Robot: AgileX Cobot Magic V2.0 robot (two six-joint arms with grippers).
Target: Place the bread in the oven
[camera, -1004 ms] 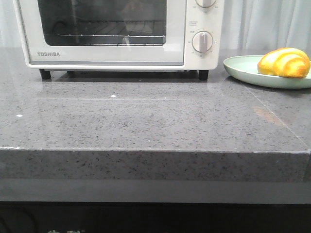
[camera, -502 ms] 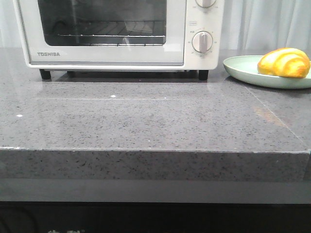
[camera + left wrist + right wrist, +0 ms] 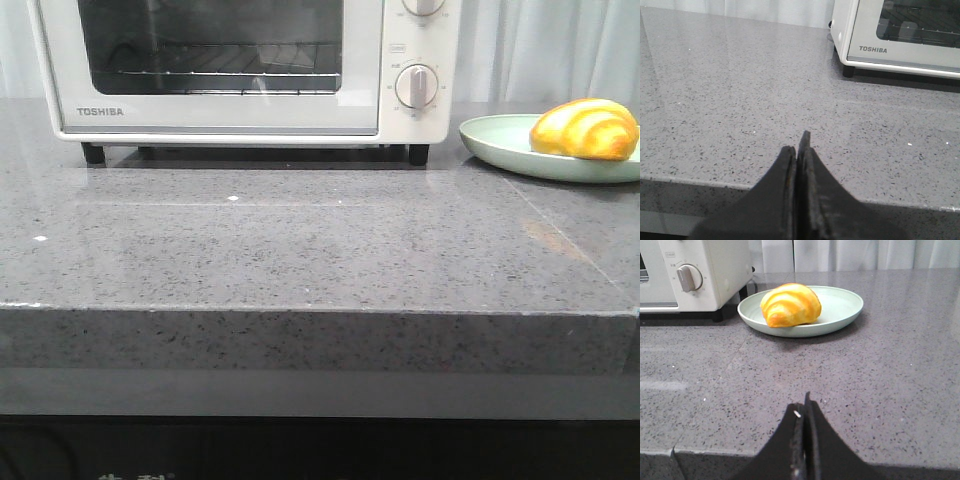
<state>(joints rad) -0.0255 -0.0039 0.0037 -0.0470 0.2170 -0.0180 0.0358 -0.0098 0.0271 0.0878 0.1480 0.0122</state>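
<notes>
Sitting on a green plate [image 3: 840, 310] near the bench's [image 3: 300, 250] back right corner, the bread [image 3: 790, 305] is waiting untouched. Both the left gripper [image 3: 799, 150] and right gripper [image 3: 804, 410] are hanging clenched, empty. The oven [image 3: 220, 110] door is looking closed; reaching in before opening it risks a collision.
</notes>
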